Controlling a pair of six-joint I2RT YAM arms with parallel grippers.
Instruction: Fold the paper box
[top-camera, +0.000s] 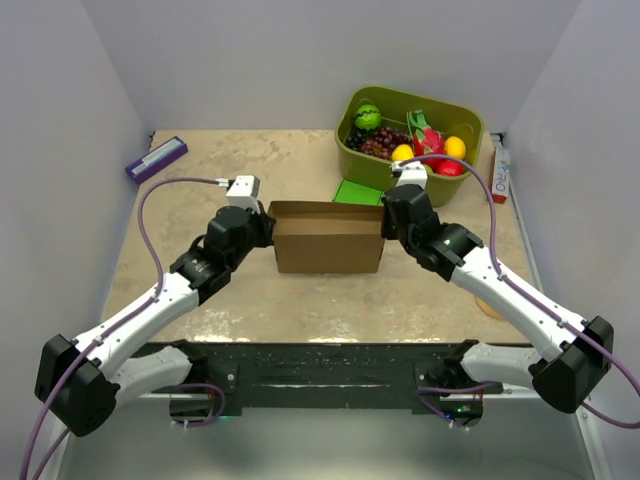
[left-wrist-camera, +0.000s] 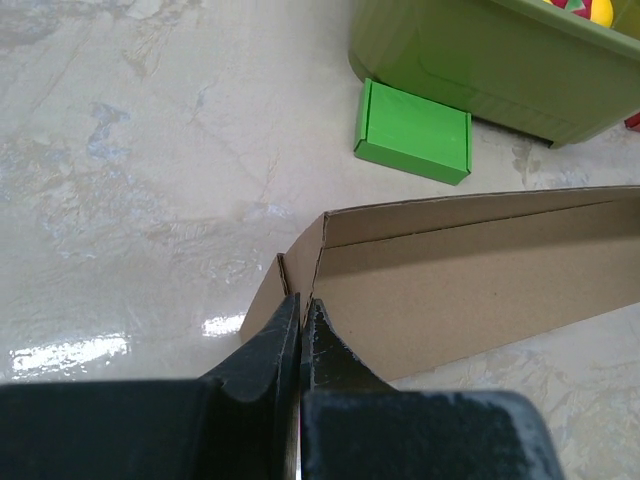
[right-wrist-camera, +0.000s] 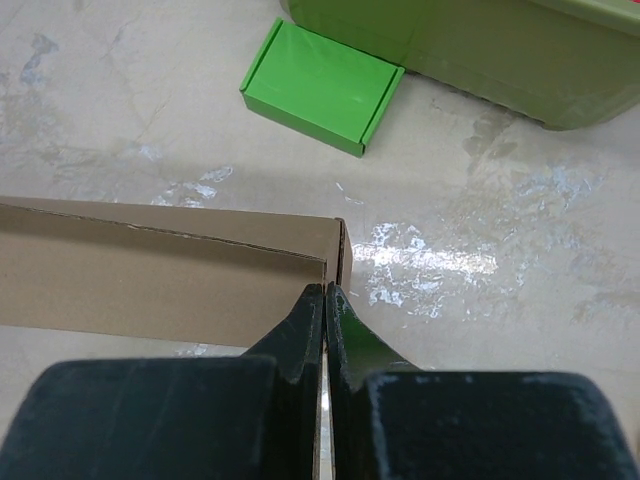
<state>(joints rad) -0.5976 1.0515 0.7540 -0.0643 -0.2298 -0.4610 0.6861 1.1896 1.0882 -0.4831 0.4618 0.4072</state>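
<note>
table (top-camera: 300, 160) | fruit bin (top-camera: 440, 105) far right | paper box (top-camera: 328, 238) mid-table, open side up | green box (top-camera: 357, 192) between them: a forward shove would strike it | left gripper (left-wrist-camera: 300, 320), right gripper (right-wrist-camera: 325, 305) each clenched on a box end wall: uneven pull risks tearing, buckling

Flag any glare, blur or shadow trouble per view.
Top external: evenly lit, sharp, soft arm shadows on the table. Left wrist: glare patches left of the paper box; fingers nearly black. Right wrist: glare right of the paper box; small green box sharp.
</note>
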